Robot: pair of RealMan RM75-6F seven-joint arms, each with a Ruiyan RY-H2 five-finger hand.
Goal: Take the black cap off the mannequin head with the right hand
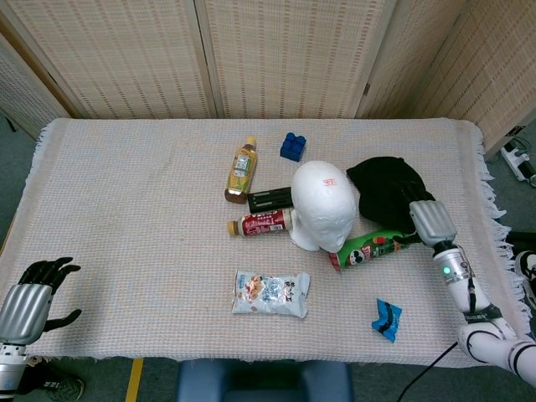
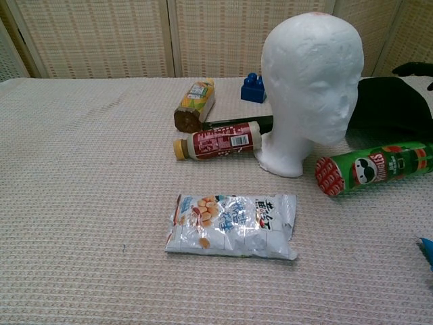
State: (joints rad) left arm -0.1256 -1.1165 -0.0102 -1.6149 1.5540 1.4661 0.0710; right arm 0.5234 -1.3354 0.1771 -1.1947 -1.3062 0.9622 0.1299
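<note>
The white mannequin head (image 1: 322,201) stands bare at the table's middle, also close up in the chest view (image 2: 311,74). The black cap (image 1: 381,184) lies crumpled on the cloth just right of it (image 2: 385,112). My right hand (image 1: 429,220) hovers at the cap's near right edge. Its dark fingers (image 2: 411,68) are spread above the cap and hold nothing. My left hand (image 1: 33,297) hangs off the table's front left corner, fingers apart and empty.
A green chip can (image 1: 373,245) lies between the mannequin head and my right hand. A red bottle (image 1: 261,223), black box (image 1: 270,199), tea bottle (image 1: 241,167) and blue brick (image 1: 292,146) lie left and behind. A snack packet (image 1: 270,293) and blue wrapper (image 1: 387,319) lie in front.
</note>
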